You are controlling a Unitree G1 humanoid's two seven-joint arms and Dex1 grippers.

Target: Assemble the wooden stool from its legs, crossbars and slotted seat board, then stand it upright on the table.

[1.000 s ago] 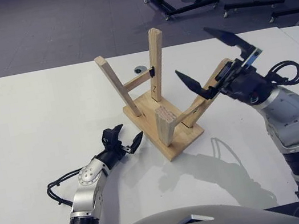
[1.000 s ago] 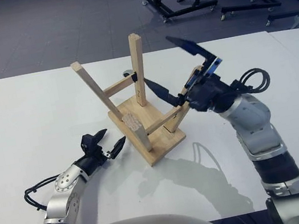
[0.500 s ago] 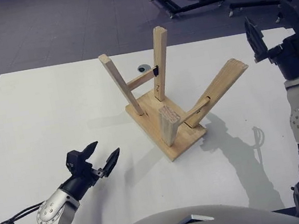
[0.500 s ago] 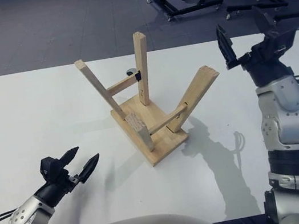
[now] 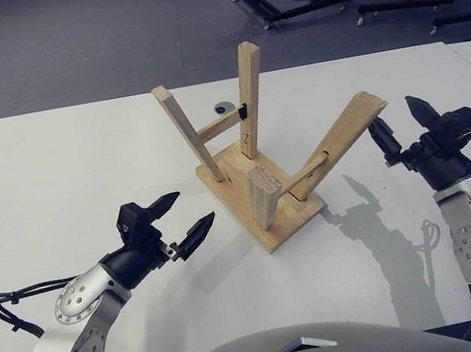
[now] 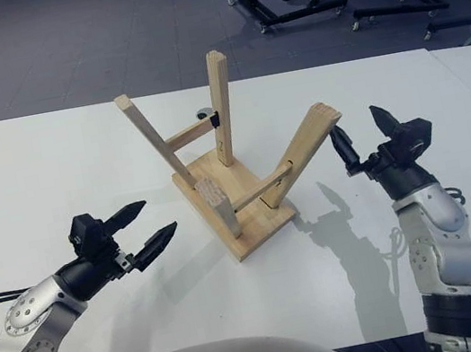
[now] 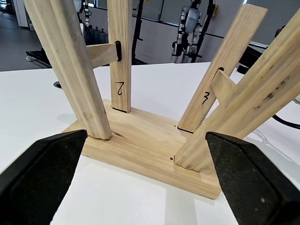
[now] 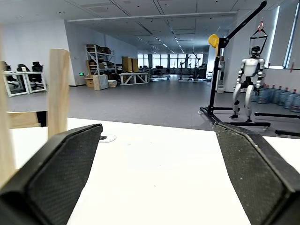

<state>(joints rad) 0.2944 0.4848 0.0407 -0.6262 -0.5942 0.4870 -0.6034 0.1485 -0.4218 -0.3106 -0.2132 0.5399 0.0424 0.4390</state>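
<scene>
The stool (image 5: 262,194) sat legs-up mid-surface (image 5: 52,172), one leg (image 5: 347,133) leaning toward 3 o'clock, with both jaws spread and empty (left gripper (image 5: 195,207) at its 8 o'clock, right gripper (image 5: 395,116) at 3), so straightening that leg, then flipping, seemed next.

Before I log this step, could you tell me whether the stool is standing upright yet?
No, upside down: the seat board lies on the table, legs pointing up.
</scene>
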